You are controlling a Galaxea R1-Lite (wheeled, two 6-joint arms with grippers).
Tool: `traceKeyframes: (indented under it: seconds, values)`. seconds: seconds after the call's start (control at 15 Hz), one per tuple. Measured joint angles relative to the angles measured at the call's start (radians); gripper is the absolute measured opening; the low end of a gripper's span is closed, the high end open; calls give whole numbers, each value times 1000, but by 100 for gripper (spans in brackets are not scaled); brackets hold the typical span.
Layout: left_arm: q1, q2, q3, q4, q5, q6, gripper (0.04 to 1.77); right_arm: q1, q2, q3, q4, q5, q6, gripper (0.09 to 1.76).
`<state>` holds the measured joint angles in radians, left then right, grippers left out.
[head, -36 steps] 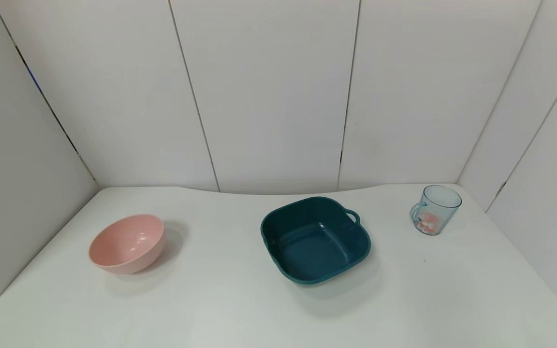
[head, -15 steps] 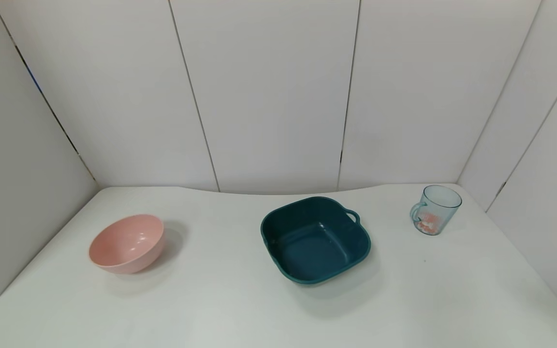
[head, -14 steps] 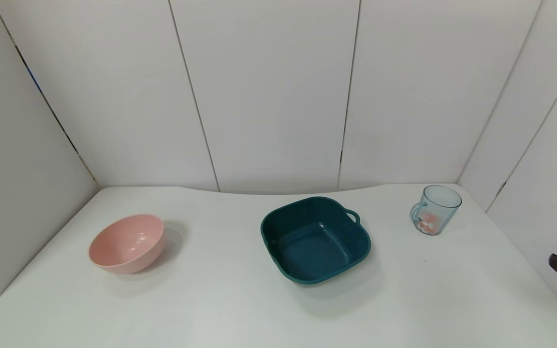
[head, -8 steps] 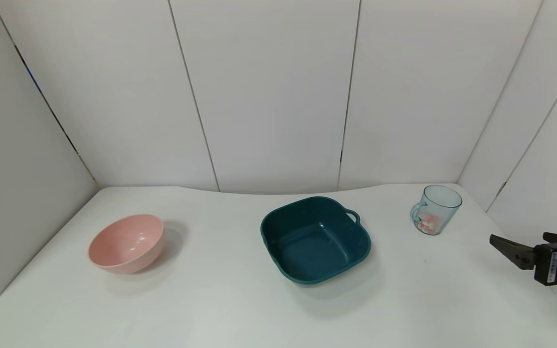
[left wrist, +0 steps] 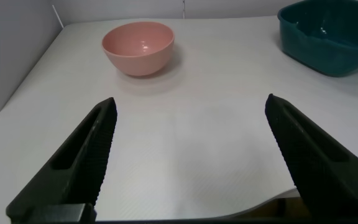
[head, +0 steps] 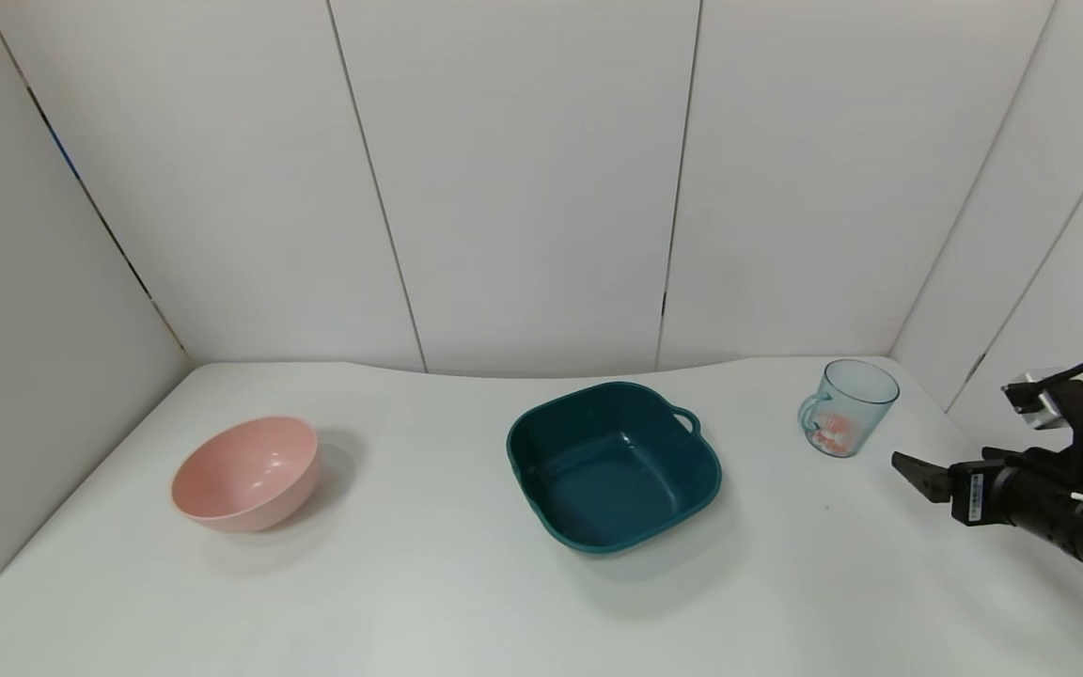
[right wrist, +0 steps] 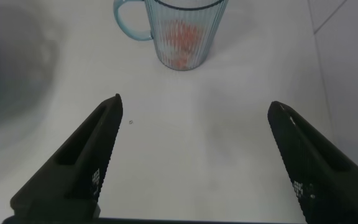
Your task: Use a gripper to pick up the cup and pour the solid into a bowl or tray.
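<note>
Black right gripper [head: 918, 467], jaws wide apart, near the translucent light-blue plastic cup [head: 847, 408]; dark teal rounded-square dish [head: 613, 465] and round pink bowl [head: 247, 474] stand clear; orange-red and white pieces [right wrist: 180, 41] blur behind ribbed plastic.

From my seat, bare table [head: 880, 555] lies between my right gripper [head: 918, 467] and the cup [head: 848, 407]. Its jaws spread wide. The wall [head: 1021, 282] crowds the cup's right.

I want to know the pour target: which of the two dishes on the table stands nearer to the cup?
The dark teal square dish, in the middle of the table. The round pink bowl stands far off on the left side, while the cup is at the right.
</note>
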<state>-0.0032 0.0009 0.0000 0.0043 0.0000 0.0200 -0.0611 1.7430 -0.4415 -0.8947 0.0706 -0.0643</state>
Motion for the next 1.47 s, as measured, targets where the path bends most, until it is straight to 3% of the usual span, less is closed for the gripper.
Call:
traceKeyframes:
  seconds: [0.27,0.73,1.47]
  values:
    - [0,0,0,0,0,0,172,9,134,-27,-135,4,0,170]
    - [0,0,0,0,0,0,172,-2,321,-197,-136,32,6,170]
    - [0,0,0,0,0,0,172,-33,431,-343,-138,105,50,170]
